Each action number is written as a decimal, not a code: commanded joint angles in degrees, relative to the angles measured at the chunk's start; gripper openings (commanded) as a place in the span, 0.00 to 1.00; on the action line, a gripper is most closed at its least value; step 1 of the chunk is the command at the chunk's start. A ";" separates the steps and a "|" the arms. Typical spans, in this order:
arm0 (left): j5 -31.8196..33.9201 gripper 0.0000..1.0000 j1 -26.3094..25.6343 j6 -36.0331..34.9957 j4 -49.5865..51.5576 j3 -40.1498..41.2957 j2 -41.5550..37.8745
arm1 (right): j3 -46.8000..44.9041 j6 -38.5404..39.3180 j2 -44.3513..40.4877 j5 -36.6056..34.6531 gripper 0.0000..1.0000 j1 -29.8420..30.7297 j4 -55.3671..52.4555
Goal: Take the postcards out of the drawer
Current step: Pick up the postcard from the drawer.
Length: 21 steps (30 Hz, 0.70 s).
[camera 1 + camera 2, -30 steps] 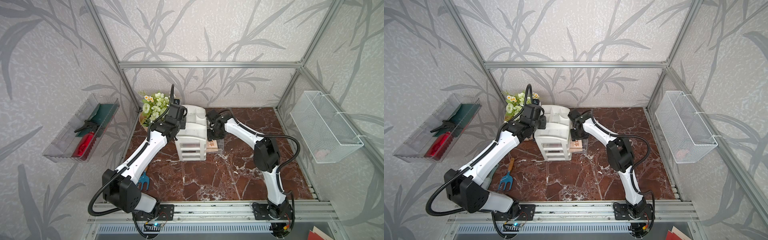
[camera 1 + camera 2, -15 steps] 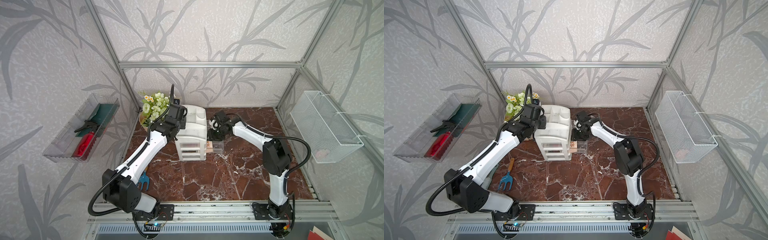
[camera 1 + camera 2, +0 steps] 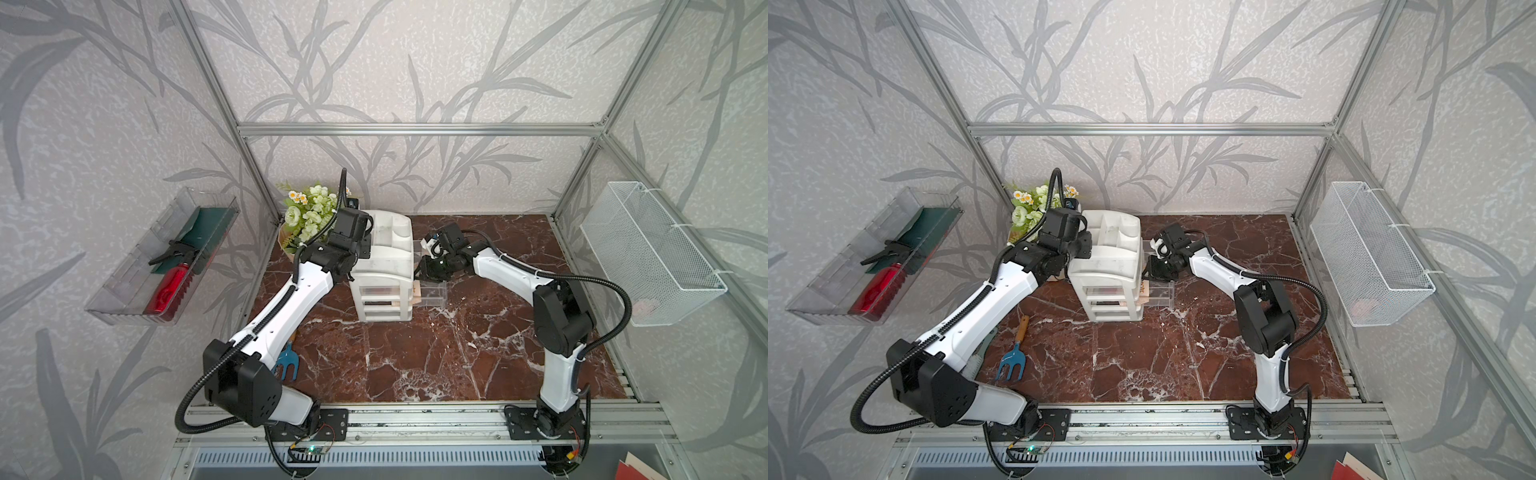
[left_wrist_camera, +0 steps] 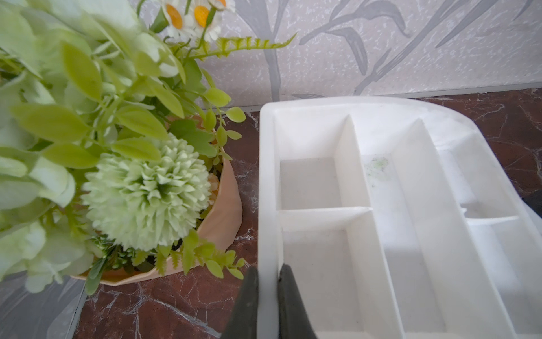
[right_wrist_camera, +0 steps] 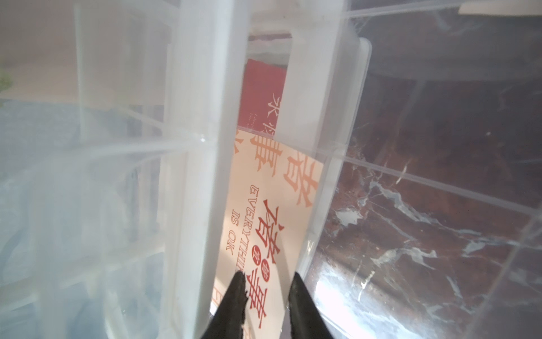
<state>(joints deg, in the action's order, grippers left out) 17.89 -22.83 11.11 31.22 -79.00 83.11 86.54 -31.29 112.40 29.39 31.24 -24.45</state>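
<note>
The white organiser (image 3: pixel 382 266) stands at the back of the floor, and its see-through drawer (image 3: pixel 434 293) is pulled out to the right. A beige postcard (image 5: pixel 264 205) with red characters leans in the drawer against the organiser's side, and a red postcard (image 5: pixel 261 97) lies beyond it. The beige card's edge shows in both top views (image 3: pixel 1143 287). My right gripper (image 5: pixel 268 278) reaches down into the drawer, its fingers a narrow gap apart over the beige card's face. My left gripper (image 4: pixel 268 278) is shut on the organiser's (image 4: pixel 381 205) left rim wall.
A flower pot (image 3: pixel 309 212) stands close behind the left gripper. A clear ribbed tray (image 3: pixel 162 266) with a red bottle and a green sheet hangs on the left wall. A white wire basket (image 3: pixel 648 253) hangs on the right wall. A blue hand fork (image 3: pixel 1013 361) lies at front left.
The right arm's elbow has swung to the right and its gripper has dipped lower into the drawer with its jaws drawn closer together. The left arm has not moved.
</note>
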 commanded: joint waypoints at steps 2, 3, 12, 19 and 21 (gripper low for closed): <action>-1.89 0.00 0.15 0.07 9.88 3.61 1.97 | -0.85 -0.89 -1.80 3.48 0.24 0.13 3.13; -2.06 0.00 0.15 0.06 9.83 3.59 1.72 | -0.77 -0.85 -1.67 3.72 0.23 0.12 3.02; -2.52 0.00 0.16 -0.12 9.66 2.69 1.19 | -0.42 -0.45 -1.70 2.65 0.11 0.04 2.34; -2.08 0.04 0.29 -1.16 10.28 -0.97 0.30 | 0.89 1.02 -3.97 0.10 0.05 -1.59 -0.32; -2.02 0.10 0.27 -1.59 10.38 -2.11 -0.24 | 1.26 1.98 -5.00 -0.60 0.05 -2.37 -1.41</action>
<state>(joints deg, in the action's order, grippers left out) 16.47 -22.65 11.07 33.23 -80.29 82.91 86.24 -31.18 111.35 30.35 30.13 -23.51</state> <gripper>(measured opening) 0.103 0.056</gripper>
